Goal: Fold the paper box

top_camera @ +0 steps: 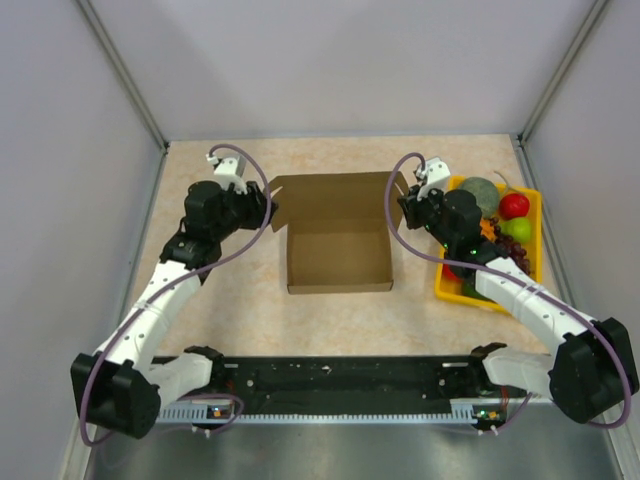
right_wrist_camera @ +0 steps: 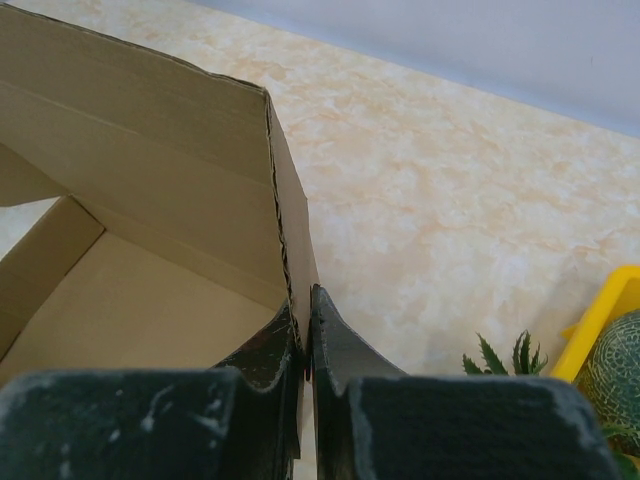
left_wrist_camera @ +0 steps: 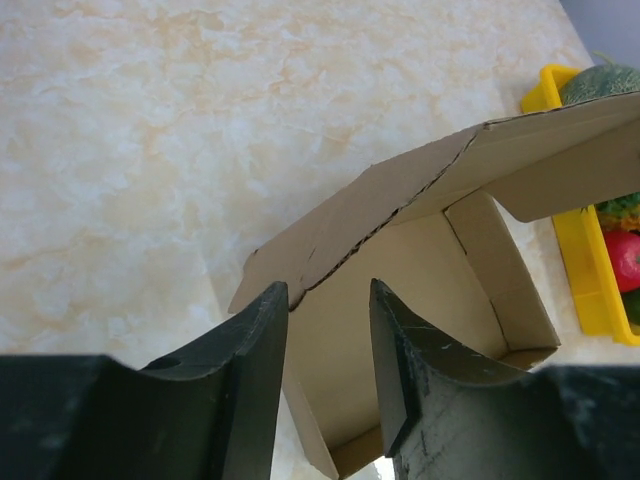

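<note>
Top external view: at right of surface (top_camera: 330, 330), yellow tray (top_camera: 452, 290) carrying a grey-green melon (top_camera: 480, 192), a red apple (top_camera: 514, 205), a green fruit (top_camera: 517, 229) and dark grapes (top_camera: 505, 250); near part of tray covered by right arm (top_camera: 520, 295). At centre of surface, paper box (top_camera: 338, 262): plain brown cardboard, open at top, with low front and side walls and a taller rear panel raised at far side, small flaps angling outward at both rear corners.

Left wrist view: left jaws apart, astride slanting edge of left rear flap, with a dashed crease running along that flap; contact with cardboard not clear.

Right wrist view: right jaws pressed together, clamped on small flap at right rear corner of box's raised panel, with a rough toothed crease down that corner.
</note>
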